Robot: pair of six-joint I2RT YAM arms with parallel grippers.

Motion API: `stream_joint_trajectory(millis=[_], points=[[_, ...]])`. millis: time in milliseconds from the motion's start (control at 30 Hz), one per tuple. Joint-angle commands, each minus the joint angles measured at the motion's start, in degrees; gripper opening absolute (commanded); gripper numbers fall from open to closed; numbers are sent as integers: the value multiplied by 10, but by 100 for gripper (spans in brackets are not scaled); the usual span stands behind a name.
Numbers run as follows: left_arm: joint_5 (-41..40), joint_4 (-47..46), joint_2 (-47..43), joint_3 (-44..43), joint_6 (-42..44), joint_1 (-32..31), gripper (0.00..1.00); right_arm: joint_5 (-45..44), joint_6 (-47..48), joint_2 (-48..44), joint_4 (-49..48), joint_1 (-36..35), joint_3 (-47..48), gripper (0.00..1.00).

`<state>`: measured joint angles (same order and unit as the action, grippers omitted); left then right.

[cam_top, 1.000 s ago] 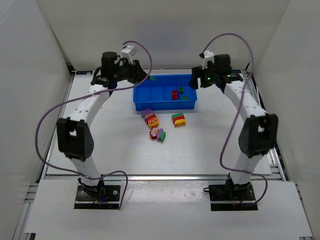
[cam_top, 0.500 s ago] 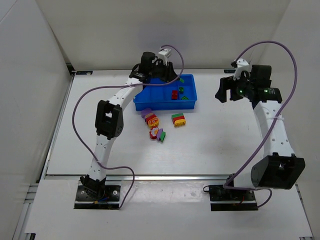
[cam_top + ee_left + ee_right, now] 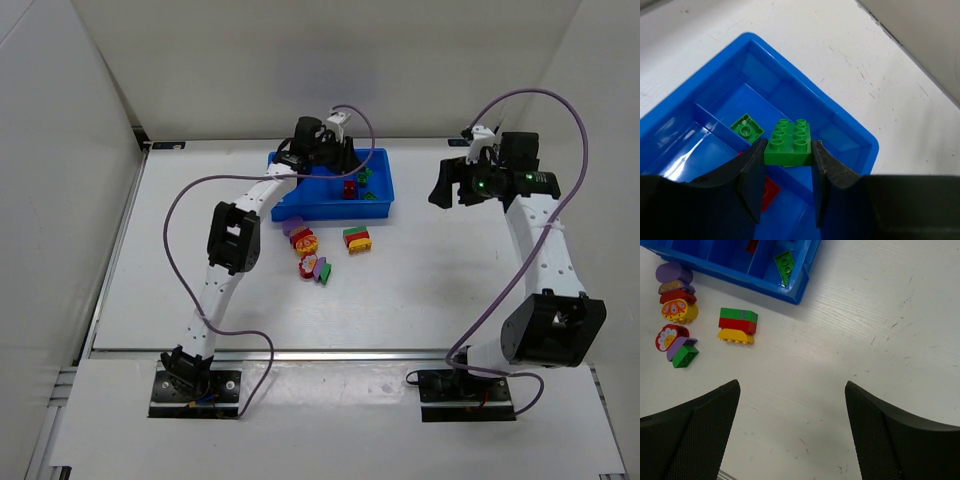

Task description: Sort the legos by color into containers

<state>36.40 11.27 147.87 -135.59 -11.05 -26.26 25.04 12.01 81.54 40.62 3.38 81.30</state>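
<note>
While the left arm hangs over the tray: you are in the middle of a drop-off, with one green piece in the air and not yet released.
Left gripper (image 3: 786,150): jaws clamped on the two side faces of a green brick (image 3: 788,143), studs facing the wrist camera.
Brick position: above the right-hand end of the blue tray (image 3: 335,211), clear of its floor, roughly over the divider (image 3: 715,122) that splits the last two compartments.
End compartment: already holds a green wedge (image 3: 746,129), so that is where the green brick belongs.
Neighbouring compartment: holds a red piece (image 3: 771,192); a release too far that way would mix the colours.
Right gripper (image 3: 791,390): jaws spread wide and empty, hovering over bare table (image 3: 880,340) to the right of the tray, well apart from every brick.
Loose legos: a green-red-yellow stack (image 3: 737,325) sits near the tray's front wall; a purple-red-orange cluster (image 3: 675,290) and a flower piece with purple and green blocks (image 3: 677,345) lie further to the left of it.
Progress: early, by my judgement; most pieces are unsorted on the table.
Next move: nudge the brick fully over the green compartment, lower it, then part the jaws.
After that: you will likely need to split the mixed stacks before sorting them.
</note>
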Motion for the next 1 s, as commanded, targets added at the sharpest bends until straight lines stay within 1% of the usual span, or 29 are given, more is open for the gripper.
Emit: stream_joint_trajectory(millis=[0, 67, 133, 167, 200, 233, 333, 367, 433, 467, 567, 600, 667, 700, 733, 767, 800, 833, 867, 900, 933, 967], points=[[2, -6, 6, -34, 3, -18, 28, 19, 4, 13, 17, 2, 26, 88], [-3, -5, 15, -46, 3, -24, 34, 26, 20, 13, 20, 1, 26, 89], [-22, -1, 17, -48, 3, -27, 44, 24, 46, 16, 24, -9, 28, 89], [-26, 1, 15, -48, 2, -27, 47, 21, 50, 15, 23, -14, 28, 90], [-31, 1, 15, -47, -4, -27, 49, 19, 53, 13, 20, -19, 26, 94], [-40, 2, 10, -47, -3, -27, 56, 21, 48, 11, 17, -20, 25, 98], [-46, 1, 0, -44, 1, -26, 66, 20, 9, 13, 2, -21, 25, 99], [-46, 1, -11, -44, 1, -24, 70, 23, -18, 13, 2, -21, 28, 99], [-42, 1, -20, -47, 4, -21, 74, 36, -28, 11, 1, -21, 26, 99], [-40, 2, -30, -47, 4, -19, 79, 53, -26, 11, 2, -19, 27, 99], [-31, 11, -56, -55, 11, -15, 83, 99, 22, 14, 22, -14, 38, 99], [-31, 30, -63, -63, 15, -11, 84, 112, 30, 14, 32, -20, 41, 99], [-35, 53, -90, -66, 32, -6, 88, 128, 50, 6, 36, -26, 40, 99], [-36, 74, -120, -65, 36, 2, 93, 148, 66, -1, 40, -30, 37, 99], [-36, 85, -136, -64, 38, 7, 96, 143, 79, -6, 39, -55, 28, 99], [-35, 94, -155, -57, 37, 14, 99, 135, 118, -12, 40, -73, 18, 99], [-27, 100, -195, -48, 32, 23, 99, 117, 139, -23, 45, -112, -6, 99], [-18, 99, -216, -20, 29, 44, 99, 106, 171, -30, 38, -133, -20, 99], [-7, 97, -238, -4, 13, 58, 99, 95, 182, -37, 34, -177, -35, 99], [8, 97, -281, 15, 6, 71, 99, 79, 193, -45, 31, -197, -60, 99], [12, 100, -303, 49, 1, 98, 99, 74, 194, -46, 26, -216, -71, 99], [16, 100, -325, 72, -5, 111, 100, 69, 186, -45, 21, -251, -79, 99]])
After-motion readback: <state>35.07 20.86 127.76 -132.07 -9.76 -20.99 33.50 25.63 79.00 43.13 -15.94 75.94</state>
